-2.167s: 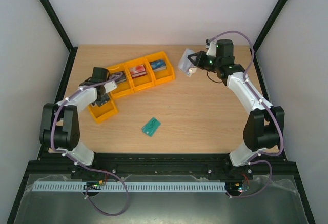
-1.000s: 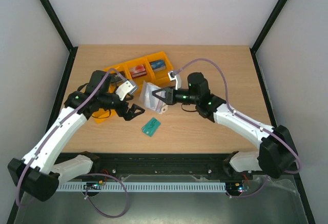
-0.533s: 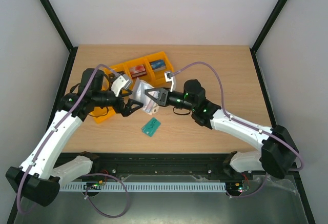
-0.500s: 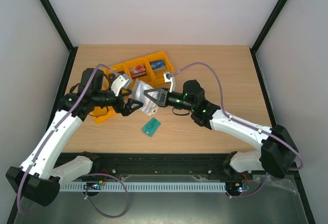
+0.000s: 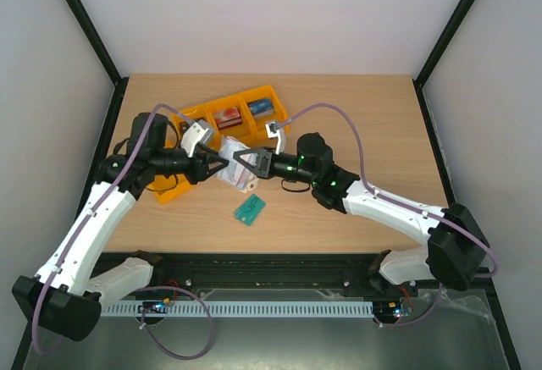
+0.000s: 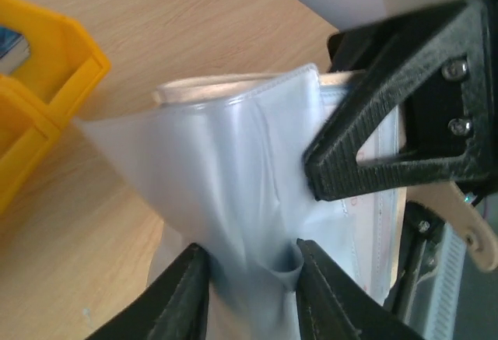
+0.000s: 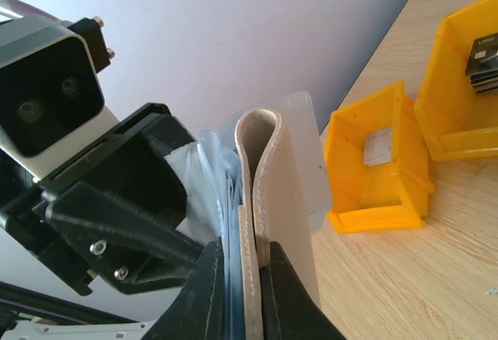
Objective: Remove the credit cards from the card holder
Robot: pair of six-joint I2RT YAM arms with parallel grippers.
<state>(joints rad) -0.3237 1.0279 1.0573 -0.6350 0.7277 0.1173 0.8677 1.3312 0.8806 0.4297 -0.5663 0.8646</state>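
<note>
The card holder [image 5: 235, 172], beige outside with pale blue-grey clear pockets, hangs above the table between both arms. My right gripper [image 5: 239, 159] is shut on its folded beige edge [image 7: 282, 200], one finger on each side [image 7: 243, 282]. In the left wrist view my left gripper [image 6: 250, 282] has closed on a bunched flap of the clear pocket sheet [image 6: 249, 145], which touches both fingers. A pale pinkish credit card [image 6: 379, 192] shows faintly through a pocket beside the right gripper's black finger. Thin card edges [image 7: 233, 200] sit between the layers.
A row of yellow bins [image 5: 241, 114] with small items stands just behind the grippers, and another yellow bin [image 5: 169, 185] sits under the left arm. A teal card-like thing [image 5: 249, 209] lies on the table in front. The wooden table [image 5: 356, 124] stretches right.
The right arm carried the card holder left toward the middle. The left gripper came in from the left and narrowed its wide jaws onto the pocket sheet.
</note>
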